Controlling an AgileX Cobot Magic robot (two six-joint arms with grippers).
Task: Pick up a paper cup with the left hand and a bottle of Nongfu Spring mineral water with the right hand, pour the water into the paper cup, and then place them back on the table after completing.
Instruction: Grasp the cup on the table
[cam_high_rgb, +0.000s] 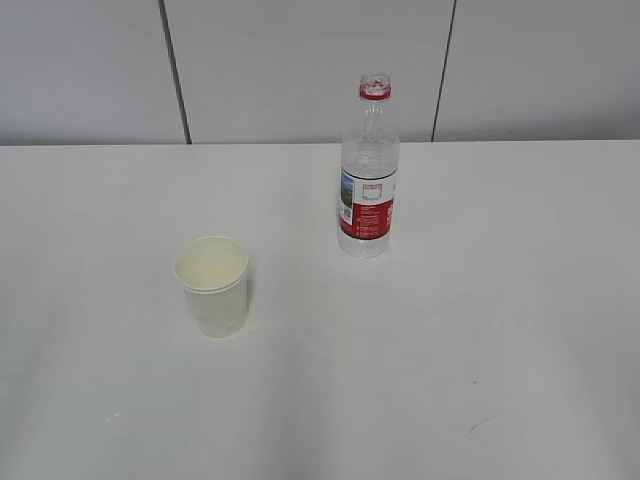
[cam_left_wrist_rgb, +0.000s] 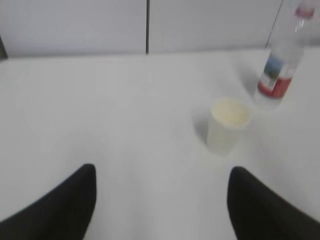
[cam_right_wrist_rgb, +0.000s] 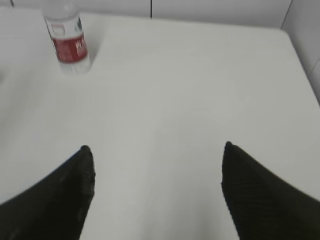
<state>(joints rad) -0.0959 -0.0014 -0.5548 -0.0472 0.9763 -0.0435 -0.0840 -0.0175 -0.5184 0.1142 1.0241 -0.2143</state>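
A white paper cup (cam_high_rgb: 212, 285) stands upright on the white table (cam_high_rgb: 480, 330), left of centre; its cream inside shows. The clear bottle (cam_high_rgb: 368, 170) with a red label and red neck ring stands uncapped behind and right of it. Neither arm shows in the exterior view. From the left wrist, the cup (cam_left_wrist_rgb: 228, 125) and bottle (cam_left_wrist_rgb: 281, 60) lie ahead and to the right, well clear of my left gripper (cam_left_wrist_rgb: 162, 172), which is open and empty. From the right wrist, the bottle (cam_right_wrist_rgb: 67, 42) stands far ahead on the left; my right gripper (cam_right_wrist_rgb: 156, 148) is open and empty.
A grey panelled wall (cam_high_rgb: 300, 65) runs along the table's far edge. The table's right edge (cam_right_wrist_rgb: 302, 65) shows in the right wrist view.
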